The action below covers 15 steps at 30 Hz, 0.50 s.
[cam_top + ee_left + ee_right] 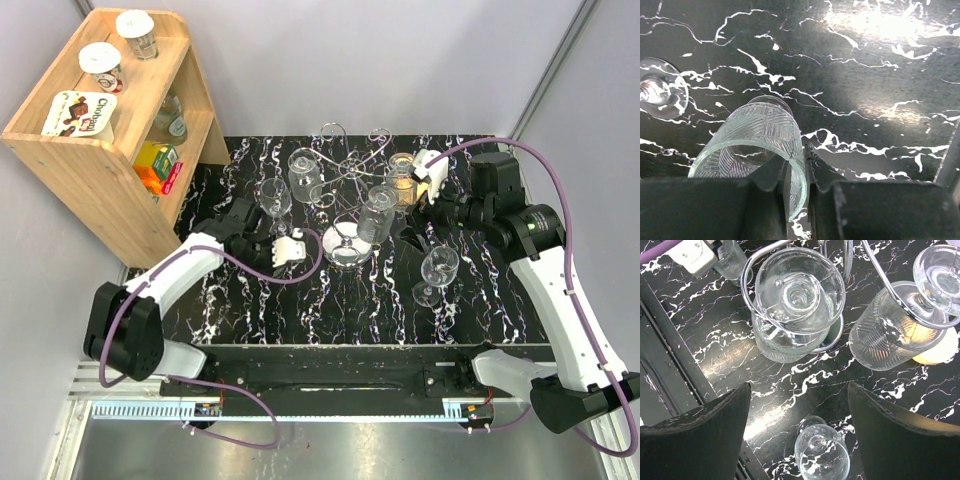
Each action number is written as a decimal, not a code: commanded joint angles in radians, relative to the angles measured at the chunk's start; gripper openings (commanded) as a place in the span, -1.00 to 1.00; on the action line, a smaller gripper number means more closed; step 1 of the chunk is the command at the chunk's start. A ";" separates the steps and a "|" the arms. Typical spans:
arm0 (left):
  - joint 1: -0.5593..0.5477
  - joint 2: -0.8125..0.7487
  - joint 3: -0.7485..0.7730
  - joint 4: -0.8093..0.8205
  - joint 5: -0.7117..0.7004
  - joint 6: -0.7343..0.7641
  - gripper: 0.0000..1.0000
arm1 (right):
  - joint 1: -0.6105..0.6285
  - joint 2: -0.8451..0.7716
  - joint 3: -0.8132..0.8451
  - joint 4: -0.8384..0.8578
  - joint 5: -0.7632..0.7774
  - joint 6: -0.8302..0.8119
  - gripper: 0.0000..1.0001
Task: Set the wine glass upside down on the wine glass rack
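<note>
The chrome wine glass rack (350, 165) stands mid-table, and its wire arms show in the right wrist view (875, 275). Two patterned glasses hang upside down on it (797, 295) (890, 335). My left gripper (268, 224) (799, 160) is shut on the rim of a patterned wine glass (757, 135) (276, 198) left of the rack, one finger inside the bowl and one outside. My right gripper (418, 220) (799, 390) is wide open and empty above the table, right of the rack. A plain wine glass (438, 268) (822, 455) stands upright below it.
Another glass (305, 175) is at the rack's back left. A round glass foot (660, 90) lies near the held glass. A wooden shelf (100, 150) with cups, a bottle and a box stands at the back left. The black marble table (250, 300) ends at a rail in front.
</note>
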 commanded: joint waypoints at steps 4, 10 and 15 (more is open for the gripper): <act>-0.002 -0.182 0.013 -0.123 0.075 -0.019 -1.00 | 0.008 -0.005 0.036 -0.022 0.003 -0.016 0.66; 0.011 -0.412 0.222 -0.312 0.268 -0.084 -1.00 | 0.008 0.036 0.124 -0.066 -0.118 -0.021 0.73; 0.013 -0.447 0.502 -0.360 0.432 -0.203 -1.00 | 0.008 0.062 0.184 0.001 -0.264 0.047 0.84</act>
